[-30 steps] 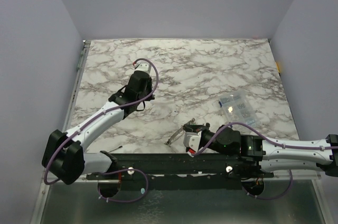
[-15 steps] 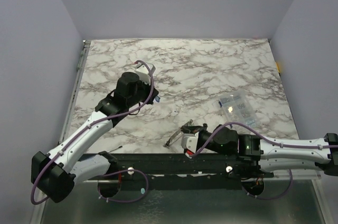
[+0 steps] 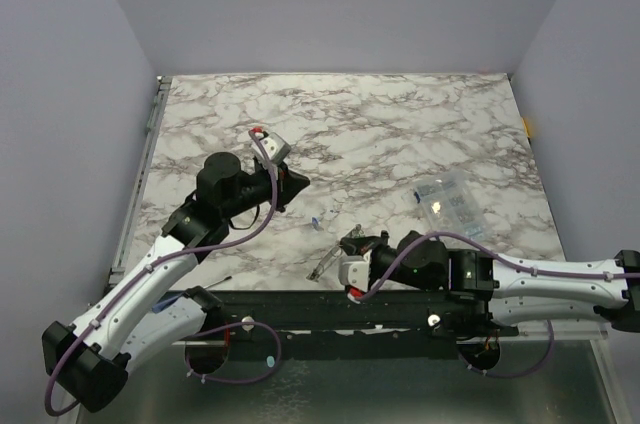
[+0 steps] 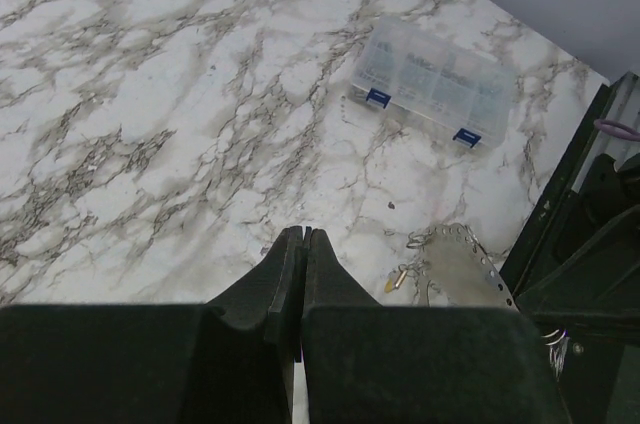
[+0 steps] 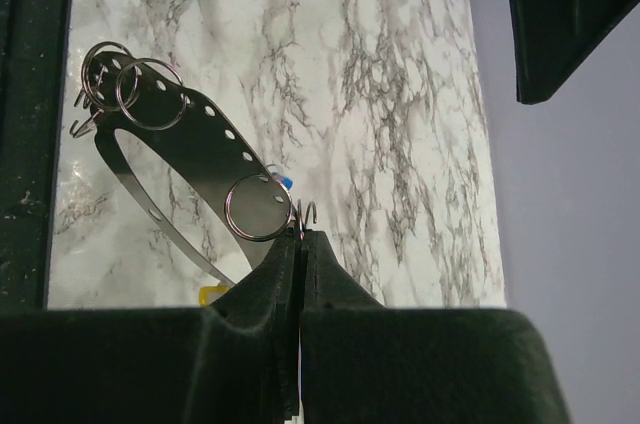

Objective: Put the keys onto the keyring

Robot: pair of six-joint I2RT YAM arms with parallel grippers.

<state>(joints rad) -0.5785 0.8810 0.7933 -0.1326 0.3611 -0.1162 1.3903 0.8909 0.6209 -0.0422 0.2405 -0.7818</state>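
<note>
My right gripper (image 3: pixel 348 241) is shut on the keyring (image 5: pixel 190 129), a flat grey perforated metal hoop with small split rings, and holds it well above the table's near edge. The keyring also shows in the top view (image 3: pixel 325 266) and the left wrist view (image 4: pixel 462 266). A blue key head (image 5: pixel 283 182) shows beside the hoop, and a yellow one (image 5: pixel 215 294) beside my finger. A small blue piece (image 3: pixel 316 223) lies on the marble. No green key shows. My left gripper (image 3: pixel 298 182) is shut, with nothing visible in it, above the table and pointing right towards the keyring.
A clear plastic box (image 3: pixel 447 201) lies at the right of the marble table (image 3: pixel 400 134); it also shows in the left wrist view (image 4: pixel 432 84). The black rail (image 3: pixel 330 309) runs along the near edge below the right gripper.
My left arm has swung back and turned, so its gripper now points right towards the keyring. My right gripper has shifted slightly left with the keyring.
</note>
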